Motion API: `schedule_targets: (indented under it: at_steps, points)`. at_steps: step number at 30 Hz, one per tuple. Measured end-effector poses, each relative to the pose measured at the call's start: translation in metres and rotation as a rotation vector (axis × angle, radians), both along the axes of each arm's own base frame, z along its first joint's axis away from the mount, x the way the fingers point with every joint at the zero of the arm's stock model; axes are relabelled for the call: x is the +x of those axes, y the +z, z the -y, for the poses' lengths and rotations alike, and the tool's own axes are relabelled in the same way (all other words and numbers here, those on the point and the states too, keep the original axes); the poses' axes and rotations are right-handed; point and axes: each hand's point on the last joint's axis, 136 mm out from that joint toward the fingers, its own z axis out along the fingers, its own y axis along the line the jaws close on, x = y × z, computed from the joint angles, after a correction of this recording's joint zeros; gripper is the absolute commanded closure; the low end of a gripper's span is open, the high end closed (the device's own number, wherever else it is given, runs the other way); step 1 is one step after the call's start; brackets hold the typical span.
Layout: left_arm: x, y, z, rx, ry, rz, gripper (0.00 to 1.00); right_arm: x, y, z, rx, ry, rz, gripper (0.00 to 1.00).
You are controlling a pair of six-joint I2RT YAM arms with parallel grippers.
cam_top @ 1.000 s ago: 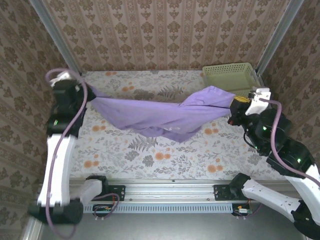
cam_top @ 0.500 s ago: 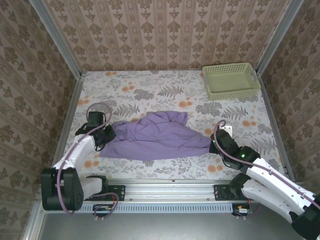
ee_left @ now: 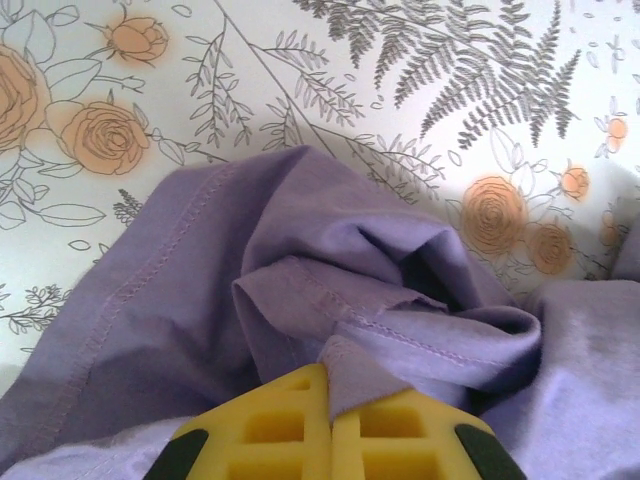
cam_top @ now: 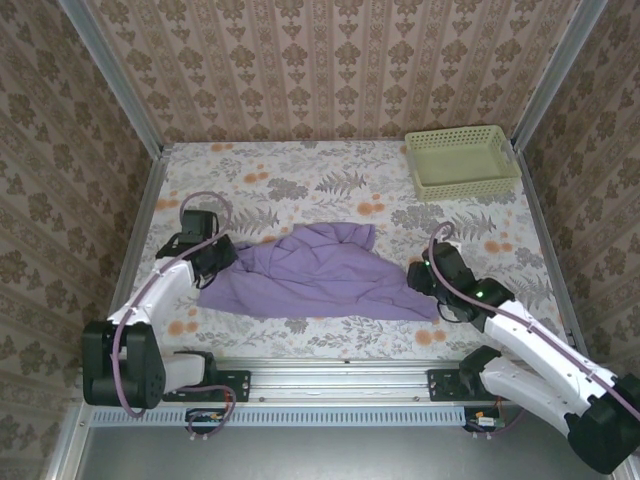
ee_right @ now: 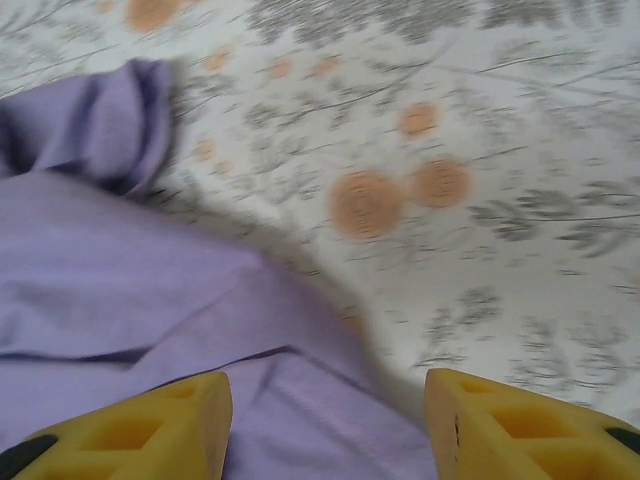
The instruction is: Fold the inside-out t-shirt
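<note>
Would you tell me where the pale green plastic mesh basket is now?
In the top view, the pale green plastic mesh basket sits at the far right corner of the floral table, apart from the lavender-purple t-shirt crumpled nearer the front.

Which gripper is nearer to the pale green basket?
Right. The right gripper, open at the t-shirt's right edge, is on the basket's side; the left gripper, fingers shut on the t-shirt's left end, is across the table.

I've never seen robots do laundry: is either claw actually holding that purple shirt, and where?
The left gripper pinches the t-shirt at a fold by a stitched hem. The right gripper is open, holding nothing.
</note>
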Motion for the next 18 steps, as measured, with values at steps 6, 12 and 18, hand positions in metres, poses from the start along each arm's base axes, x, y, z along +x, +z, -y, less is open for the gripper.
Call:
schedule_targets:
  at_steps: [6,12,18]
  points:
    - [-0.005,-0.005,-0.003,0.014,0.007,-0.004,1.00,0.000,-0.032,-0.042,0.081,0.089,-0.100,0.50]
    - [-0.007,-0.008,-0.003,0.015,0.007,-0.011,1.00,0.006,-0.061,-0.050,0.086,0.051,-0.173,0.52]
    - [-0.009,-0.006,-0.004,0.016,0.009,0.001,1.00,0.009,-0.077,-0.060,0.093,0.053,-0.211,0.62]
